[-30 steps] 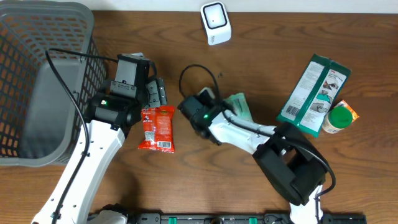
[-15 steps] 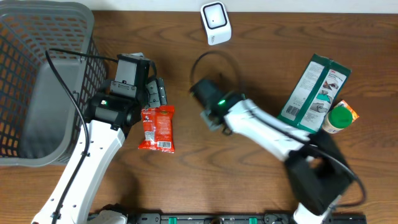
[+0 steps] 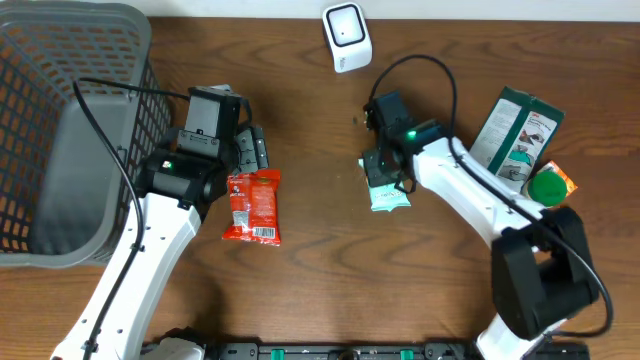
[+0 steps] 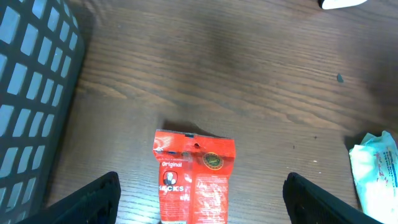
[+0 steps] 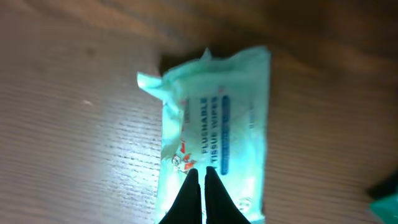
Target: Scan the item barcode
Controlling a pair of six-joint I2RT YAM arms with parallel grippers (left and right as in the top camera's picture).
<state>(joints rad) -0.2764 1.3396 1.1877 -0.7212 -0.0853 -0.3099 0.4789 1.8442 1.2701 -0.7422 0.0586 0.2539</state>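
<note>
A pale green pack of flushable wipes (image 3: 389, 196) lies flat on the wooden table right of centre. My right gripper (image 3: 384, 168) hovers just over it. In the right wrist view its fingers (image 5: 201, 177) are pressed together over the pack's printed face (image 5: 233, 118), with nothing seen between them. A red snack packet (image 3: 252, 207) lies on the left side. My left gripper (image 3: 250, 150) is open just behind it, and the packet (image 4: 194, 180) lies well below its wide-apart fingers (image 4: 200, 202), untouched. The white barcode scanner (image 3: 346, 37) stands at the back centre.
A grey mesh basket (image 3: 60, 130) fills the far left. A green and white box (image 3: 505, 150) and a green-lidded container (image 3: 548, 188) lie at the right. The right arm's cable loops above its wrist (image 3: 420, 70).
My right arm moved a little up and to the right, and its fingers closed. The wipes pack now lies slightly nearer the front. My left arm and the red packet stayed still.
</note>
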